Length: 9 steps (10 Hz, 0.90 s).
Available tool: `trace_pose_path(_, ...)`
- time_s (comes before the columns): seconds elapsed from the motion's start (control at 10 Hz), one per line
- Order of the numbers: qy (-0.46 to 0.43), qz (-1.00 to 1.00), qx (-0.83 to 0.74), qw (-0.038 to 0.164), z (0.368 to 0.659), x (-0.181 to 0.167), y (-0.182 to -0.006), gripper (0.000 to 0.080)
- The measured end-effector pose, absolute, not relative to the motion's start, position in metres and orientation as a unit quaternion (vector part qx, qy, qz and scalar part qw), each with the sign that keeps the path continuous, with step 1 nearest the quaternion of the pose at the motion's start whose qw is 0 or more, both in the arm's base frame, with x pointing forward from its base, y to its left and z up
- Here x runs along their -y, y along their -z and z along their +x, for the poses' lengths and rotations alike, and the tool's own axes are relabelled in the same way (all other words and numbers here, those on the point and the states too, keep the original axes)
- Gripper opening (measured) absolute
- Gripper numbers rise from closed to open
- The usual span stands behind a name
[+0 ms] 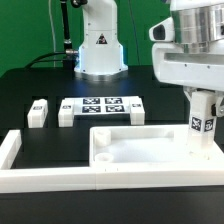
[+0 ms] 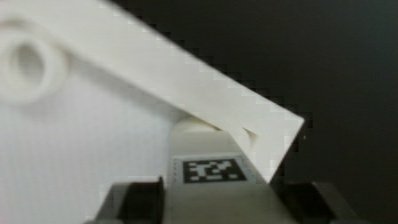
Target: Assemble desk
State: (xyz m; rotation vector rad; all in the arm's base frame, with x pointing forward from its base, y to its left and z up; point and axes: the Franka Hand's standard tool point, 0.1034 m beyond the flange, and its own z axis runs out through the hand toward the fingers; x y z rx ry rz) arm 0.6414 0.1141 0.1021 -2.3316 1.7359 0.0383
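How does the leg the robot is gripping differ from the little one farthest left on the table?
The gripped leg is upright in the gripper at the tabletop's corner; the loose leg at the exterior view's far left rests on the table. The gripped leg shows a clear tag; the loose leg's is too small to read. Both are short white blocks.

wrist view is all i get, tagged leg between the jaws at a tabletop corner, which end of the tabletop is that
observer: The leg stands upright at the end of the tabletop on the exterior view's right.
operator: any other legs around
observer: Three loose legs lie on the table in the exterior view, apart from the tabletop and beside the marker board.
operator: anything in front of the tabletop
observer: A long white border bar runs along its near side.
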Motion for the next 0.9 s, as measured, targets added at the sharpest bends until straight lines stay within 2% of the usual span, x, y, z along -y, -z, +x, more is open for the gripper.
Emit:
trace_pose_path(0.3,-0.019,-0.768,-0.629,0.122,0.642,-0.115,-0.102,0.03)
trace_pose_path(0.4,-0.009,-0.805,-0.582,0.116,0.641,-0.117,-0.102,0.03)
trace_pose_path(0.5,0.005,-0.856,-0.507,0.105,0.639,-0.124,-0.102,0.0497)
trace_pose_path(0.6,0.016,-0.901,-0.421,0.101,0.639,-0.123,-0.102,0.06)
trace_pose_path(0.9,0.048,-0.96,-0.262,0.092,0.64,-0.114,-0.099,0.0647)
